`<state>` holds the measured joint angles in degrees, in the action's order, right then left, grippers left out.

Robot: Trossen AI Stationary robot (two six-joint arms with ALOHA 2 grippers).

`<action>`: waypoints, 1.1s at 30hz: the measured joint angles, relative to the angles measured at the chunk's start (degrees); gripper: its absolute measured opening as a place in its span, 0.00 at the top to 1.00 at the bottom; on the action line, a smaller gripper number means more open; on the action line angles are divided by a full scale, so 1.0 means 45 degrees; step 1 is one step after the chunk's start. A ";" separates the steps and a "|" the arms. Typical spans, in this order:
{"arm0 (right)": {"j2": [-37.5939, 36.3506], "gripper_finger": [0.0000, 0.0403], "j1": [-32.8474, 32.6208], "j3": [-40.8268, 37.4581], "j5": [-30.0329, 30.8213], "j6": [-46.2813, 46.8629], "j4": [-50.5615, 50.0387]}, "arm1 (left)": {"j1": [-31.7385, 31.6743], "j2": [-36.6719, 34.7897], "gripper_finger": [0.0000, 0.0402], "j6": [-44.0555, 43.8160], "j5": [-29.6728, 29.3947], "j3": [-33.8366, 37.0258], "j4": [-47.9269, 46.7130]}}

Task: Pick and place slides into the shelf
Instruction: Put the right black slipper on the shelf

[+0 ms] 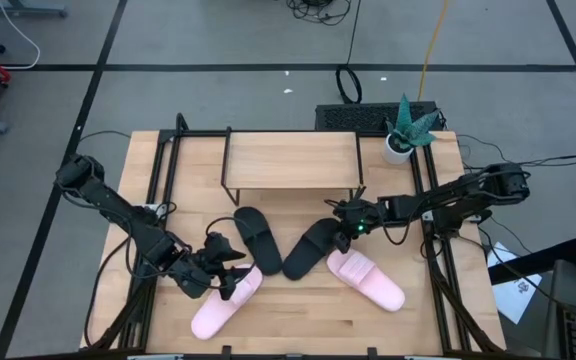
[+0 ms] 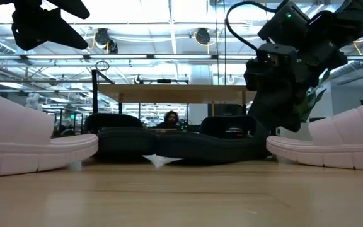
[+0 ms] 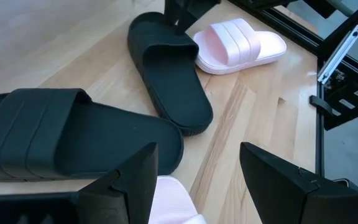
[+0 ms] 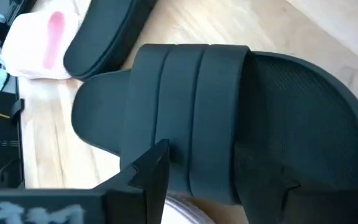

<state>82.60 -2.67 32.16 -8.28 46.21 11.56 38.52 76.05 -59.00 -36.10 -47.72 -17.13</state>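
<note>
Four slides (image 1: 257, 236) lie at six o'clock of the shelf (image 1: 290, 160); my right gripper (image 1: 343, 229) straddles a black one's strap (not clamped), left gripper (image 1: 220, 270) parted over pink.

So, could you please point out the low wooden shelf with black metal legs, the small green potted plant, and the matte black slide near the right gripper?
Low wooden shelf with black metal legs (image 1: 290, 160): high view, on its plank top.
Small green potted plant (image 1: 408, 124): high view, on its leaves.
Matte black slide near the right gripper (image 1: 310, 250): high view, on its strap.
</note>
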 joint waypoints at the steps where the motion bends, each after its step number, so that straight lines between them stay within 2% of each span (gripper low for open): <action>1: 0.0163 0.64 -0.0061 0.0002 -0.0088 0.0006 0.0261 | 0.0000 0.0000 0.44 0.0000 0.0000 0.0000 -0.0040; 7: 0.0611 0.74 -0.0186 0.0005 -0.0199 0.0200 0.1341 | 0.0000 0.0000 0.44 -0.0051 0.0000 0.0000 -0.0183; 15: 0.0599 0.97 -0.0186 -0.0005 -0.0217 0.0203 0.1489 | 0.0000 0.0000 0.44 -0.0049 0.0005 -0.0005 -0.0179; 27: 0.0554 0.99 -0.0186 -0.0010 -0.0298 0.0481 0.1561 | 0.0000 0.0000 0.44 -0.0010 0.0010 -0.0005 -0.0184; 33: -0.0026 1.00 -0.0275 -0.0019 -0.0852 0.0846 0.1648 | 0.0000 0.0000 0.44 -0.0048 0.0015 -0.0005 -0.0189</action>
<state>82.48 -3.91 32.08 -12.11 50.02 18.98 38.52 76.05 -59.22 -36.03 -47.75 -17.98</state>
